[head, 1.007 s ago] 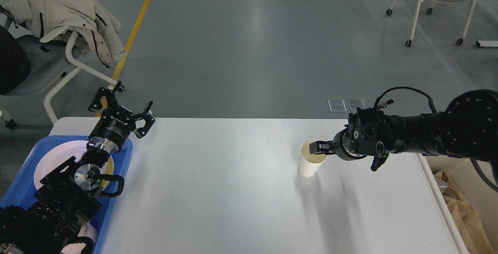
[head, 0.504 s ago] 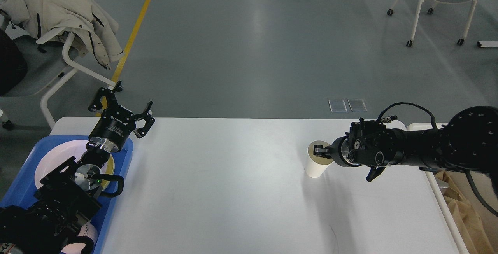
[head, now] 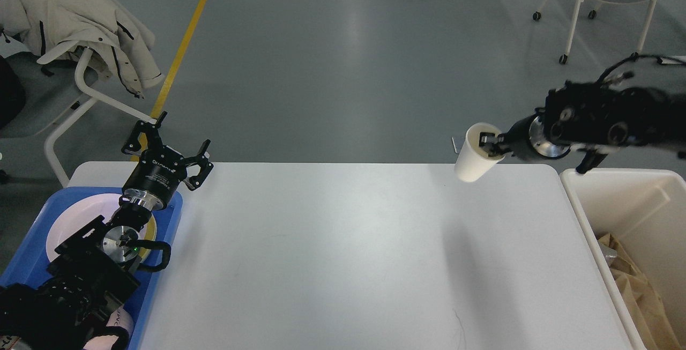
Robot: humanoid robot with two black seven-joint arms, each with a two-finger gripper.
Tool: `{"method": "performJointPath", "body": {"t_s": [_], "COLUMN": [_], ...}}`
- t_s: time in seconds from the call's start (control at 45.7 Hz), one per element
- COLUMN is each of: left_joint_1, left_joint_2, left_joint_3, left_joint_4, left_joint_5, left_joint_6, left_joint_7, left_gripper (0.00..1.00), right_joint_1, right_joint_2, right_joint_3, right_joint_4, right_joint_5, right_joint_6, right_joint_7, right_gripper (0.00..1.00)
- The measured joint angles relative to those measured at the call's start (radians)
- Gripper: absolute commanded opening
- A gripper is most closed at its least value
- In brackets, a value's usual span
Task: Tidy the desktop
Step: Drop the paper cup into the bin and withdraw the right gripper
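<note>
The desktop (head: pixel 343 253) is a wide white tabletop filling the lower middle of the head view. A white paper cup (head: pixel 474 153) hangs tilted above the table's far right edge, with my right gripper (head: pixel 490 142) shut on its rim, one finger inside the cup. My left gripper (head: pixel 167 145) stands open over the far left corner of the table, with nothing between its fingers.
A blue tray (head: pixel 29 256) holding a white plate (head: pixel 69 221) sits under my left arm at the left. A cream bin (head: pixel 632 200) with crumpled brown paper (head: pixel 638 285) stands off the table's right edge. Chairs stand on the floor at the far left and far right.
My right gripper has lifted the paper cup off the table and carried it up and to the right, toward the bin. The left arm has not moved.
</note>
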Motion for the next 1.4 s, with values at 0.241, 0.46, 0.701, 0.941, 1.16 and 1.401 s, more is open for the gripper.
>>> {"method": "performJointPath", "body": {"t_s": [0.241, 0.46, 0.701, 0.941, 1.16, 1.401], "left_joint_1": [0.001, 0.001, 0.001, 0.001, 0.001, 0.001], "left_joint_2": [0.001, 0.002, 0.003, 0.002, 0.002, 0.002], "left_joint_3": [0.0, 0.0, 0.0, 0.0, 0.0, 0.001], "left_joint_4": [0.0, 0.0, 0.0, 0.0, 0.0, 0.0], "left_joint_5": [0.0, -0.001, -0.001, -0.001, -0.001, -0.001], "left_joint_6": [0.0, 0.0, 0.0, 0.0, 0.0, 0.0], "left_joint_7": [0.0, 0.0, 0.0, 0.0, -0.001, -0.001], "left_gripper": [1.0, 1.0, 1.0, 1.0, 1.0, 1.0], "right_joint_1": [0.55, 0.63, 0.082, -0.653, -1.051, -1.095], "right_joint_2": [-0.233, -0.335, -0.407, -0.302, -0.137, -0.114], "right_joint_3": [-0.001, -0.017, -0.03, -0.021, -0.025, 0.002], "right_joint_4": [0.033, 0.019, -0.352, -0.807, -1.029, -1.036], "right_joint_5": [-0.112, -0.292, -0.416, -0.271, 0.032, 0.093], "right_joint_6": [0.562, 0.628, 0.297, -0.065, -0.201, -0.242], "right_joint_7": [0.011, 0.02, 0.072, 0.174, 0.176, 0.174], "right_gripper": [0.0, 0.0, 0.0, 0.0, 1.0, 1.0]}}
